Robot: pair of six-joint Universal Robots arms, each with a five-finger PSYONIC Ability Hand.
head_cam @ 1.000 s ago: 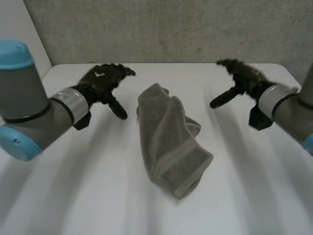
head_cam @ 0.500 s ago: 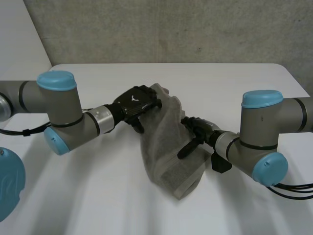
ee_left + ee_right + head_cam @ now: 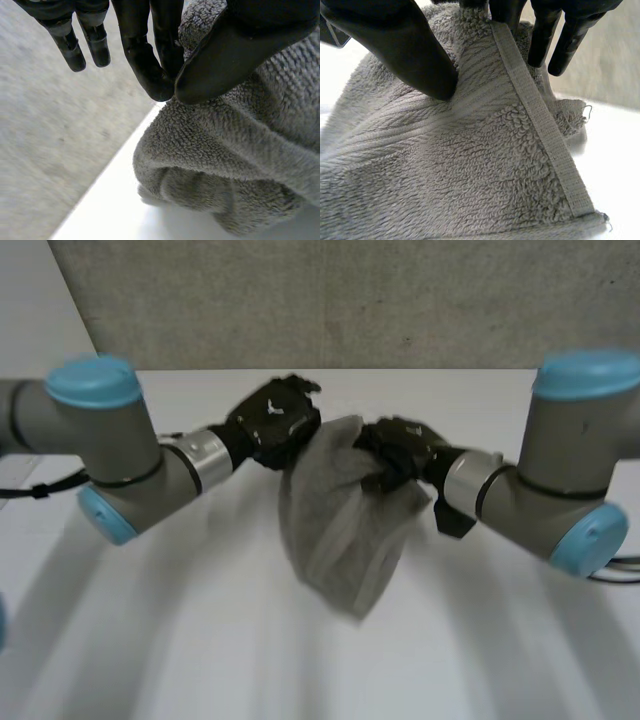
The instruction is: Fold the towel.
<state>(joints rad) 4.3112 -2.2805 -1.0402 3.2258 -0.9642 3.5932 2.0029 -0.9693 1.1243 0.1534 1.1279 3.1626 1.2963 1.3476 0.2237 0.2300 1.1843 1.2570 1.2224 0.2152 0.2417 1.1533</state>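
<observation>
Both hands, wide apart a second earlier, had closed on the crumpled towel (image 3: 340, 525) mid-tabletop (image 3: 150, 640). The left hand (image 3: 272, 423) pinched its 11 o'clock edge and the right hand (image 3: 393, 453) its 2 o'clock hem, apparently lifting it to spread before folding.

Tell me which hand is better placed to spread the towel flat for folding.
The right hand, probably: it pinches the towel at its hemmed edge, which runs on to a corner. The left hand pinches a bunched fold.
</observation>
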